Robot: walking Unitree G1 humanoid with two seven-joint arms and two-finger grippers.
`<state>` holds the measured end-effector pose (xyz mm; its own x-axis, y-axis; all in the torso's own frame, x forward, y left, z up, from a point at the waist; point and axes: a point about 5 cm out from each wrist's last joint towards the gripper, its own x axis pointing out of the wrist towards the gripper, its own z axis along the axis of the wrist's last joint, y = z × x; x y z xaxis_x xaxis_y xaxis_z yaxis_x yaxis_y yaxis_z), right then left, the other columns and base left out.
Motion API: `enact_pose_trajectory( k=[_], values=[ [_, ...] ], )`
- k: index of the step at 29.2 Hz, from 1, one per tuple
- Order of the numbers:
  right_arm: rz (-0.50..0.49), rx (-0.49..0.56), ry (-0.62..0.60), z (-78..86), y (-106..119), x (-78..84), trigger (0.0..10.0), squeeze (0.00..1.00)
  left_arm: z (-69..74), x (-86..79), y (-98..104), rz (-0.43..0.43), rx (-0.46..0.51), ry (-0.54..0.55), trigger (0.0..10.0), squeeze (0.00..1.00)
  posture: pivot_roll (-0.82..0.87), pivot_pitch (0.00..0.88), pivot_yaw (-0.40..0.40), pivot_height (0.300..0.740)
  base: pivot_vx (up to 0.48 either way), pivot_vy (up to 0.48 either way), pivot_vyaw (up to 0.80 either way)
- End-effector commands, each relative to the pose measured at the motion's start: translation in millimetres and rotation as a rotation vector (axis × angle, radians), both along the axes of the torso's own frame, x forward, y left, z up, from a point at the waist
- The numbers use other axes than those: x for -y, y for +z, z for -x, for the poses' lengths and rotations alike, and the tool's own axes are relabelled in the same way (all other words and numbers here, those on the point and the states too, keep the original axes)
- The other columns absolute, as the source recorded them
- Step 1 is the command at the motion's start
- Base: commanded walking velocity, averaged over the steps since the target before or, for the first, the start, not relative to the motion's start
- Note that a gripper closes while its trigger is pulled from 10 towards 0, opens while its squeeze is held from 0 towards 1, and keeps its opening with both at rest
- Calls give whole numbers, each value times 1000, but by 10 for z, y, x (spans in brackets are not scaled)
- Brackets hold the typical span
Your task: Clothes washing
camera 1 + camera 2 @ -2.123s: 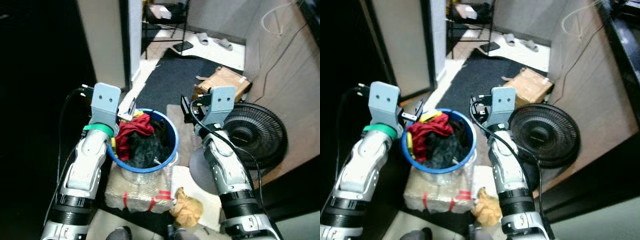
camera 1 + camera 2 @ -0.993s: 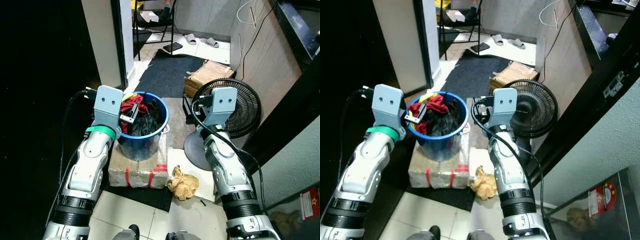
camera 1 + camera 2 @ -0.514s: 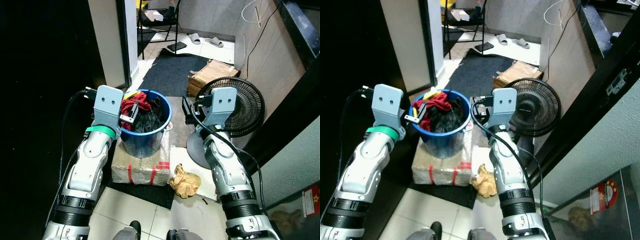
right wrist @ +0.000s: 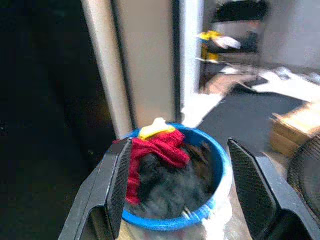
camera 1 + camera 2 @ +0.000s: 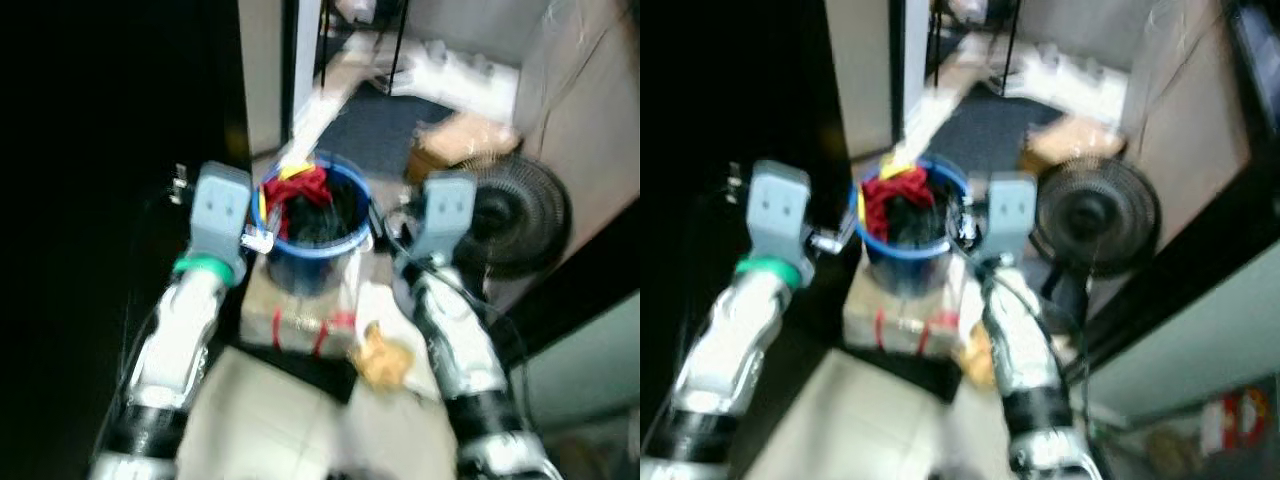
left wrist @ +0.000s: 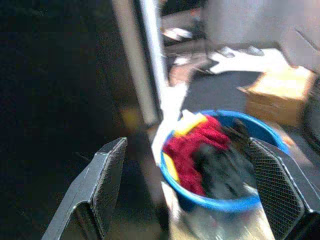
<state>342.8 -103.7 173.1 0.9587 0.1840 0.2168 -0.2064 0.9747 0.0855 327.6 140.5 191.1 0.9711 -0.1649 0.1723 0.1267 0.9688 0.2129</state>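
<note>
Left gripper (image 6: 192, 195): two black textured fingers spread wide, holding nothing. One round blue plastic bucket (image 5: 318, 250) of red, yellow and dark clothes (image 5: 305, 195), atop one wrapped box (image 5: 300, 320). Right gripper (image 4: 182, 190): likewise wide apart, empty. One round black fan (image 5: 520, 215).

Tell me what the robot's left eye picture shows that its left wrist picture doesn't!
The left eye picture has the fan, the wrapped box under the bucket, the crumpled paper and both silver arms. The left wrist picture gives a close look at the open left pincer. Both have the blue bucket with red, yellow and dark clothes.
</note>
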Motion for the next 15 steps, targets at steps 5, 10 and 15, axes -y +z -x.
enact_pose_trajectory(
  k=[5, 10, 15],
  values=[
    [2, -8, -11, 1, -25, 40, 10000, 0, 18, 54, -50, -4, -18, -17, 10000, 0, 33, 72, 2, 740, 480, 0, 0],
    [4, -7, -9, -1, -21, 41, 10000, 0, 17, 56, -54, -4, -18, -18, 10000, 0, 32, 68, 1, 740, 480, 0, 0],
    [5, -6, -8, -2, -19, 41, 10000, 0, 18, 57, -54, -3, -19, -18, 10000, 0, 32, 68, 1, 740, 475, 0, 0]
  ],
)
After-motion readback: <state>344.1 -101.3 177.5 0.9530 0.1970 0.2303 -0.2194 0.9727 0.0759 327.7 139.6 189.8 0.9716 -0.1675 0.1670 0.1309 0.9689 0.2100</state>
